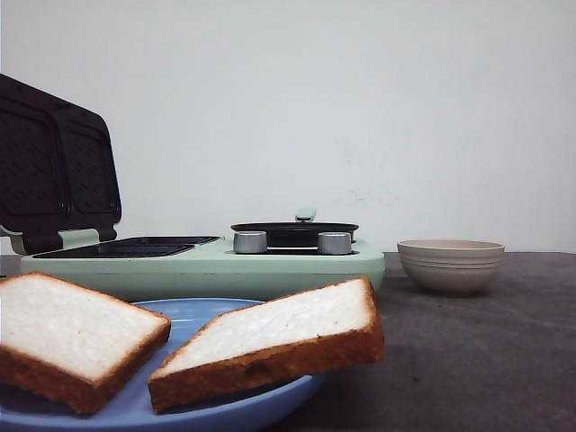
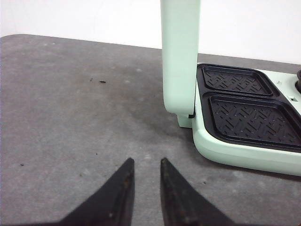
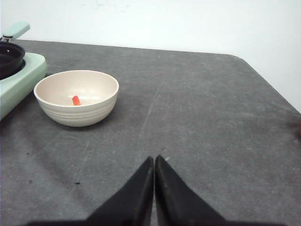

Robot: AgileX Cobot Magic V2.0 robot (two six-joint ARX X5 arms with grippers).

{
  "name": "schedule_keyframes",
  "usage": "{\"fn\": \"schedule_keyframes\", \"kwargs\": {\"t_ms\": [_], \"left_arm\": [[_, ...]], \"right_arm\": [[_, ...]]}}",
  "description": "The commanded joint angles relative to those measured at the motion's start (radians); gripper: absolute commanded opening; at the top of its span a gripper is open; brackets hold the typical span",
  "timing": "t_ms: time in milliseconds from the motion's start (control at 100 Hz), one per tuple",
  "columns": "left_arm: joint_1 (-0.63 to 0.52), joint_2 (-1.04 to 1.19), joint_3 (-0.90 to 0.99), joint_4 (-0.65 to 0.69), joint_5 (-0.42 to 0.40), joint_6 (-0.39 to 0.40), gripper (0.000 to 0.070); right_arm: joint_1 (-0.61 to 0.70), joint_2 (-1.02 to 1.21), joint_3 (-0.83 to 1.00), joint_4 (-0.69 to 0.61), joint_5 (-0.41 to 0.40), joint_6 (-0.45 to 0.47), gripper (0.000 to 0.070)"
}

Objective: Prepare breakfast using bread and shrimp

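The left gripper [image 2: 144,165] hovers narrowly parted over bare table [image 2: 70,117] beside the open breakfast maker [image 2: 244,141]; the right gripper [image 3: 154,162] is closed and empty, near the bowl [image 3: 77,101] holding a shrimp [image 3: 75,100]. Both bread slices [image 1: 270,337] lie on the blue plate [image 1: 193,315], nearest the camera

Cut off and unclear

The bread [image 1: 270,346] on the blue plate [image 1: 193,310] loses its left slice to the front view's edge, as does the plate. The small orange piece [image 3: 75,100] in the bowl [image 3: 77,99] is too small to identify.
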Motion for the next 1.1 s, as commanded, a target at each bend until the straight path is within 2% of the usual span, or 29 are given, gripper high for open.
{"fn": "schedule_keyframes", "kwargs": {"t_ms": [0,260,420,610,730,870,1090], "left_arm": [[0.002,0.000,-0.018,-0.006,0.006,0.004,0.0017],[0.002,0.000,-0.018,-0.006,0.006,0.003,0.0017],[0.002,0.000,-0.018,-0.006,0.006,-0.005,0.0016],[0.002,0.000,-0.018,-0.006,0.006,-0.153,0.0011],[0.002,0.000,-0.016,-0.007,0.010,-0.229,0.0011],[0.002,0.000,-0.007,-0.011,0.099,-0.307,0.0012],[0.002,0.001,0.008,-0.035,0.258,-0.426,0.0013]], "right_arm": [[0.000,-0.001,-0.003,0.007,-0.001,0.018,0.0000],[0.000,-0.001,-0.003,0.007,-0.002,0.021,0.0000],[0.000,-0.001,-0.003,0.007,-0.001,0.085,0.0000],[0.000,-0.001,-0.002,0.007,-0.006,0.175,0.0000],[0.000,-0.001,0.002,0.006,-0.057,0.230,0.0000],[0.000,-0.001,0.024,-0.004,-0.132,0.309,0.0000],[0.000,0.000,0.063,-0.065,-0.160,0.472,0.0000]]}}
